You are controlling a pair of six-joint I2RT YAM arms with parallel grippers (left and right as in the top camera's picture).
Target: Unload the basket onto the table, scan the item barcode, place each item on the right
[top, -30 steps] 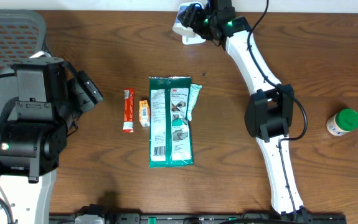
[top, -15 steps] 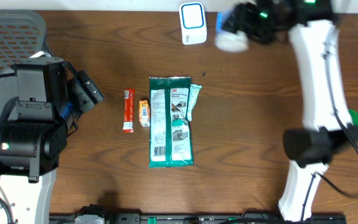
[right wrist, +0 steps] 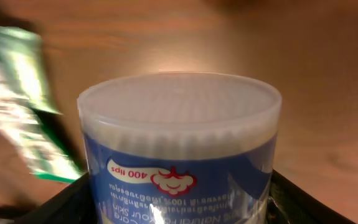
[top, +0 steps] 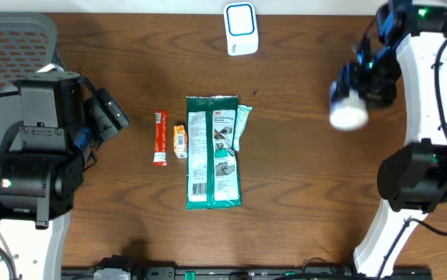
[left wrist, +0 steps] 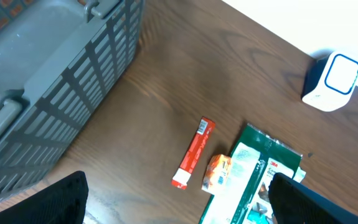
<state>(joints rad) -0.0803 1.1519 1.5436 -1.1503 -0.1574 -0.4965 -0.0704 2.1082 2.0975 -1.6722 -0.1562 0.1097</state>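
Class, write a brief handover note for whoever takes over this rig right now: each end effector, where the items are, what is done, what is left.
Left end effector: open, empty, beside the basket.
Right end effector: shut on the cotton swab tub, right of the scanner.
Done: tub was at the scanner a second ago, now carried away; probably scanned.
Left: set the tub down; wipes pack, red stick and orange packet lie mid-table.
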